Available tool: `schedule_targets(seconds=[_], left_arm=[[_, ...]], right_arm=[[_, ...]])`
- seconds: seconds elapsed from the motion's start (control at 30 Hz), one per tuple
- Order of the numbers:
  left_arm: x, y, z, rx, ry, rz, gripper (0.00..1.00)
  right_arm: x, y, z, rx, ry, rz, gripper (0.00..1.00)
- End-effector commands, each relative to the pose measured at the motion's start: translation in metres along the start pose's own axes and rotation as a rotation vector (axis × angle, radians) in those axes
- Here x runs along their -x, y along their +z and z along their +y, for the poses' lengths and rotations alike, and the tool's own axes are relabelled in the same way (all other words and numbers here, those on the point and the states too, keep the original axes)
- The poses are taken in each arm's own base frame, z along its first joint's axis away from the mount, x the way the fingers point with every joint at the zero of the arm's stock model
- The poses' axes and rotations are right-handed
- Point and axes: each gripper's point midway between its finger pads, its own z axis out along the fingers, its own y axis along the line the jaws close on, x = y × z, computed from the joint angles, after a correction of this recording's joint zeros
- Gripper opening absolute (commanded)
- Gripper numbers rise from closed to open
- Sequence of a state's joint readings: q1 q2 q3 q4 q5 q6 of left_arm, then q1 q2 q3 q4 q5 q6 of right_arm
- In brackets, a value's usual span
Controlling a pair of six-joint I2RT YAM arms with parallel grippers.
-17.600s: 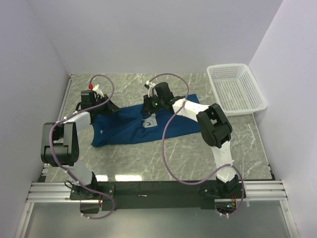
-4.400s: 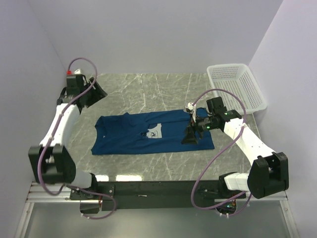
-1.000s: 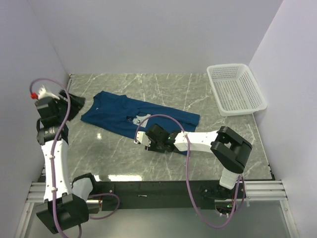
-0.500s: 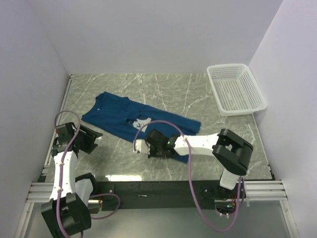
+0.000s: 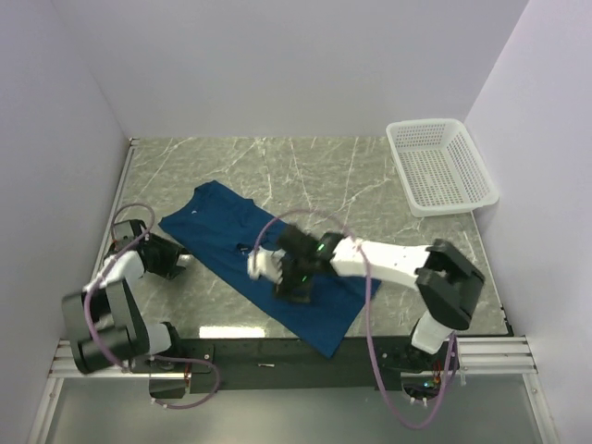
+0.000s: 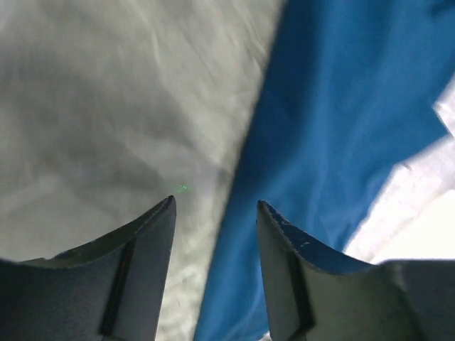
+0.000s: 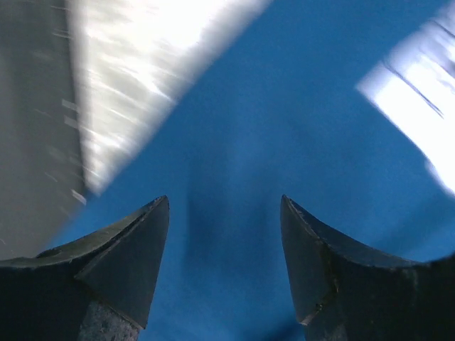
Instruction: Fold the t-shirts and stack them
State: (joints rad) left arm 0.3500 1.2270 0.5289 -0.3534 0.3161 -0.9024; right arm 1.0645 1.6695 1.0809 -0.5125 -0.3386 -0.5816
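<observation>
Blue t-shirt (image 5: 222,231) under spread right end effector (image 7: 224,199), beside spread left end effector (image 6: 215,202)

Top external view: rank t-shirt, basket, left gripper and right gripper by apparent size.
1. blue t-shirt
2. white basket
3. left gripper and right gripper: these look about alike, and the right one is blurred, so I am not ranking them.

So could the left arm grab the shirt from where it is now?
Probably yes. The left gripper is open right at the shirt's edge, which shows between its fingers, and nothing lies in the way. The right gripper is over the shirt's middle, clear of that edge.
</observation>
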Motion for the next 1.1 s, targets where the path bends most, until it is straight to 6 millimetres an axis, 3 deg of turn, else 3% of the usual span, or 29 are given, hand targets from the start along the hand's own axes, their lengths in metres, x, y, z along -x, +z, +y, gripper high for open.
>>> schedule_targets(seconds=[0.0, 0.03, 0.23, 0.27, 0.33, 0.37, 0.4, 0.5, 0.57, 0.6, 0.63, 0.67, 0.7, 0.73, 0.77, 0.8, 0.87, 0.9, 0.93, 1.03, 1.07], left_arm=[[0.034, 0.017, -0.027, -0.063, 0.075, -0.071, 0.53], [0.038, 0.028, -0.027, -0.042, 0.071, -0.047, 0.52], [0.055, 0.062, -0.019, 0.046, 0.106, -0.02, 0.38], [0.057, 0.066, -0.018, 0.058, 0.115, -0.017, 0.28], [0.06, 0.077, -0.016, 0.078, 0.113, 0.011, 0.2], [0.063, 0.081, -0.017, 0.086, 0.12, 0.014, 0.09], [0.062, 0.088, -0.013, 0.104, 0.113, 0.033, 0.06], [0.078, 0.099, -0.026, 0.105, 0.122, 0.043, 0.01], [0.096, 0.103, -0.047, 0.094, 0.149, 0.032, 0.01], [0.096, 0.113, -0.046, 0.112, 0.155, 0.057, 0.01], [0.116, 0.115, -0.074, 0.072, 0.184, 0.026, 0.01], [0.117, 0.118, -0.079, 0.086, 0.198, 0.051, 0.01], [0.113, 0.137, -0.079, 0.101, 0.209, 0.096, 0.01], [0.136, 0.14, -0.117, 0.042, 0.248, 0.059, 0.02], [0.131, 0.144, -0.122, 0.057, 0.261, 0.115, 0.04], [0.138, 0.162, -0.15, 0.015, 0.307, 0.116, 0.06], [0.135, 0.172, -0.17, -0.018, 0.361, 0.151, 0.19], [0.126, 0.182, -0.171, 0.002, 0.374, 0.18, 0.23], [0.137, 0.176, -0.194, -0.033, 0.404, 0.131, 0.28], [0.162, 0.147, -0.218, -0.055, 0.426, -0.021, 0.46], [0.17, 0.134, -0.223, -0.063, 0.427, -0.075, 0.62]], right_arm=[[0.007, -0.054, -0.024, -0.008, 0.082, -0.14, 0.71], [0.003, -0.066, -0.034, -0.035, 0.109, -0.174, 0.71], [-0.011, -0.08, -0.055, -0.097, 0.188, -0.209, 0.71], [-0.012, -0.08, -0.058, -0.1, 0.201, -0.209, 0.71], [-0.014, -0.077, -0.063, -0.09, 0.235, -0.203, 0.71], [-0.013, -0.079, -0.068, -0.092, 0.25, -0.213, 0.71], [-0.013, -0.079, -0.07, -0.089, 0.265, -0.217, 0.71], [-0.015, -0.08, -0.079, -0.09, 0.311, -0.221, 0.71], [-0.017, -0.079, -0.086, -0.099, 0.341, -0.221, 0.71], [-0.02, -0.081, -0.093, -0.118, 0.359, -0.215, 0.71], [-0.025, -0.077, -0.098, -0.122, 0.399, -0.203, 0.71], [-0.022, -0.078, -0.108, -0.146, 0.418, -0.211, 0.71], [-0.025, -0.079, -0.118, -0.172, 0.503, -0.211, 0.71], [-0.027, -0.077, -0.14, -0.23, 0.561, -0.211, 0.7], [-0.029, -0.076, -0.153, -0.267, 0.628, -0.211, 0.7], [-0.027, -0.075, -0.161, -0.278, 0.725, -0.22, 0.71], [-0.029, -0.069, -0.19, -0.292, 0.855, -0.232, 0.7], [-0.026, -0.066, -0.199, -0.286, 0.95, -0.25, 0.7], [-0.025, -0.057, -0.214, -0.258, 0.998, -0.266, 0.7], [-0.02, -0.04, -0.237, -0.186, 1.134, -0.315, 0.71], [-0.016, -0.036, -0.238, -0.141, 1.155, -0.328, 0.71]])
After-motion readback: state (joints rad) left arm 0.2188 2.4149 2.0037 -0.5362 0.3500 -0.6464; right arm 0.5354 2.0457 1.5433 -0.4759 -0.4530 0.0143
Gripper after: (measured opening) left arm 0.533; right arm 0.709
